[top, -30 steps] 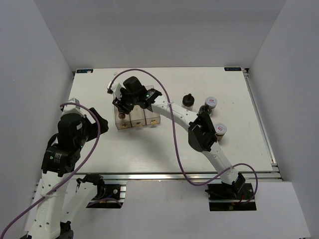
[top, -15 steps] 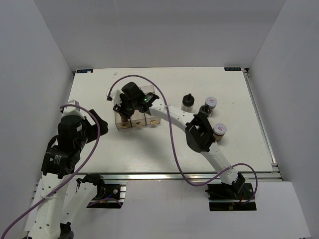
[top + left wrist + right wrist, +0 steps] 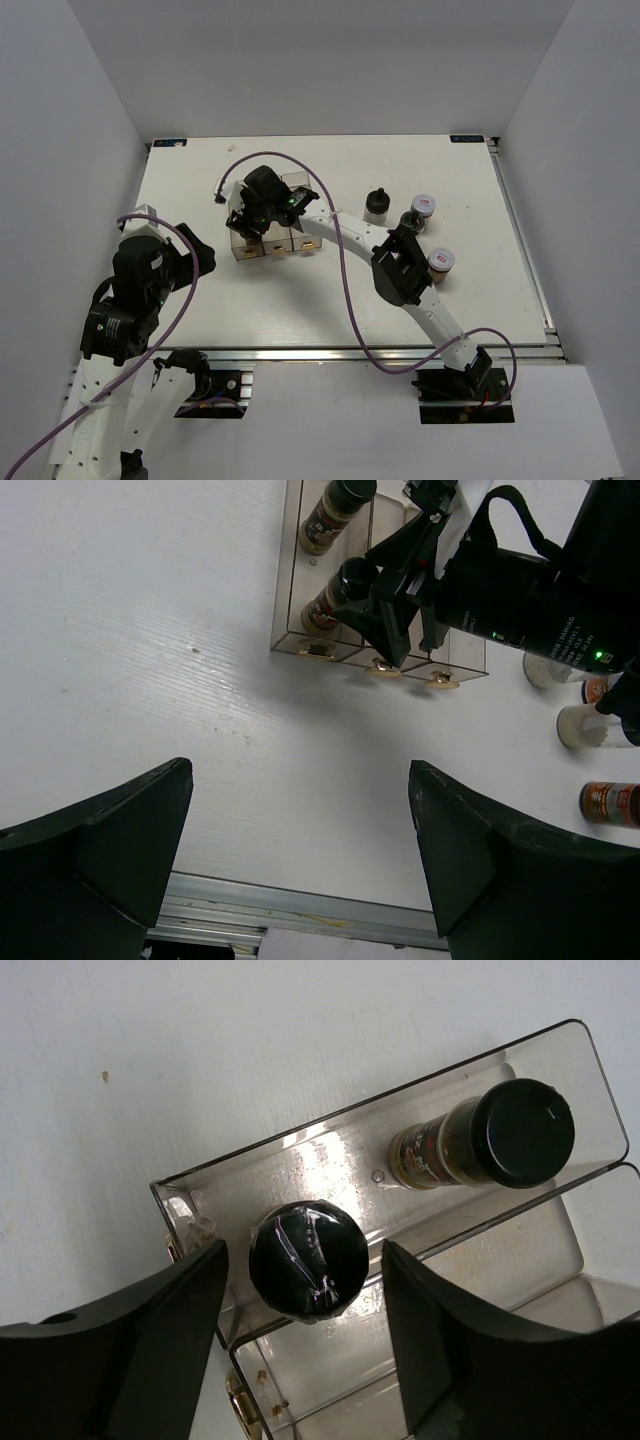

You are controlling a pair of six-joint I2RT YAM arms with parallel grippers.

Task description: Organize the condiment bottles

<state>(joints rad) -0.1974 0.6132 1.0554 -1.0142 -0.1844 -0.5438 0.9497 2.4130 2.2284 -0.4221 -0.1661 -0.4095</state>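
Observation:
In the right wrist view, a black-capped condiment bottle [image 3: 308, 1260] stands upright in the end compartment of the clear rack [image 3: 400, 1088]. My right gripper [image 3: 304, 1255] hangs over it, open, with a gap on each side of the cap. A second black-capped bottle [image 3: 490, 1140] stands further along the same compartment. From above, the right gripper [image 3: 262, 205] is over the rack's left end [image 3: 300, 243]. Several more bottles stand on the table to the right: a black-capped one [image 3: 377, 201], a purple-white lidded one [image 3: 423, 205] and another [image 3: 441, 260]. My left gripper [image 3: 300, 810] is open and holds nothing.
The rack's other two compartments [image 3: 470, 1260] hold nothing. The table's metal front rail [image 3: 300, 910] runs just below the left gripper. Grey walls close in the table on three sides. The right arm's forearm [image 3: 345, 228] stretches across the table between the rack and the loose bottles.
My right gripper has opened and let go of the black-capped bottle, which now stands in the rack. The left arm has drawn back slightly toward the near edge.

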